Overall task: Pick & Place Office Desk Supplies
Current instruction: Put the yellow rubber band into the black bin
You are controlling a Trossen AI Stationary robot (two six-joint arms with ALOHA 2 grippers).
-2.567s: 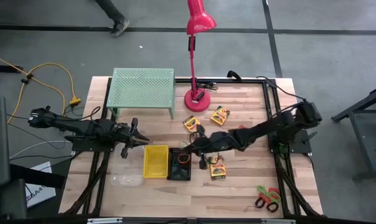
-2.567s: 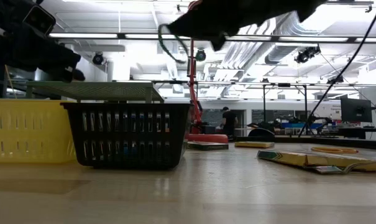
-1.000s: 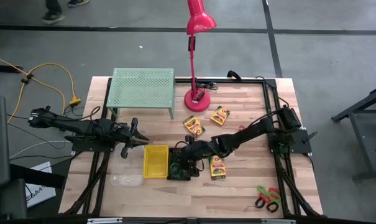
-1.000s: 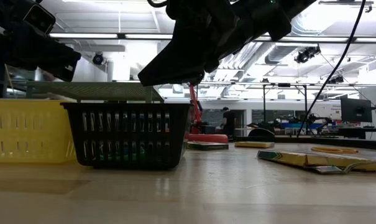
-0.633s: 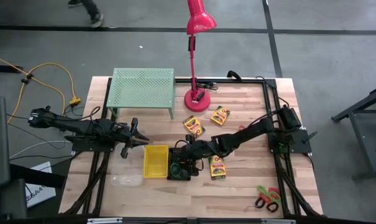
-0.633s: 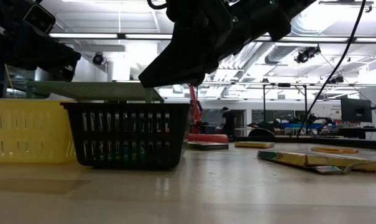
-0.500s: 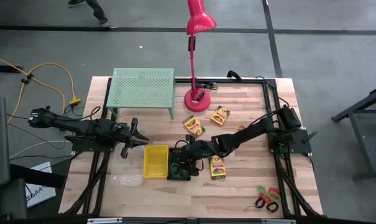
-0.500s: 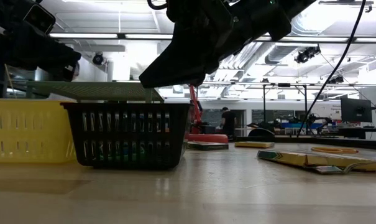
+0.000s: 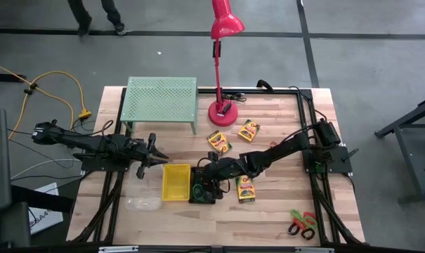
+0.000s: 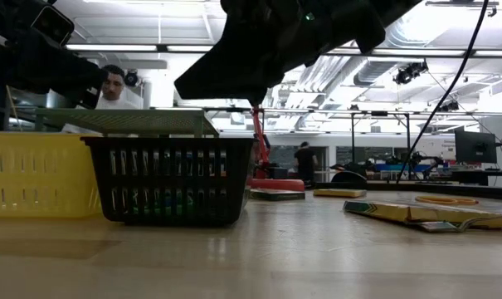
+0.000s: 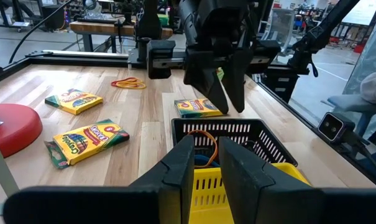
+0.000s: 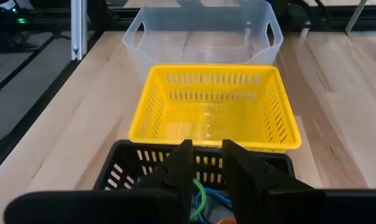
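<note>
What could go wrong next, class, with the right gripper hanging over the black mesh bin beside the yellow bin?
1. The right gripper hangs just above the black mesh bin; lowering or pulling back carelessly could catch the rim and drag the light bin.
2. The black bin stands close against the yellow bin, so a nudge might shove both.
3. Coloured loops lie inside; the fingers might snag one when lifting away.

Yellow bin (image 9: 175, 182), black mesh bin (image 9: 201, 190), red lamp (image 9: 224, 28)
</note>
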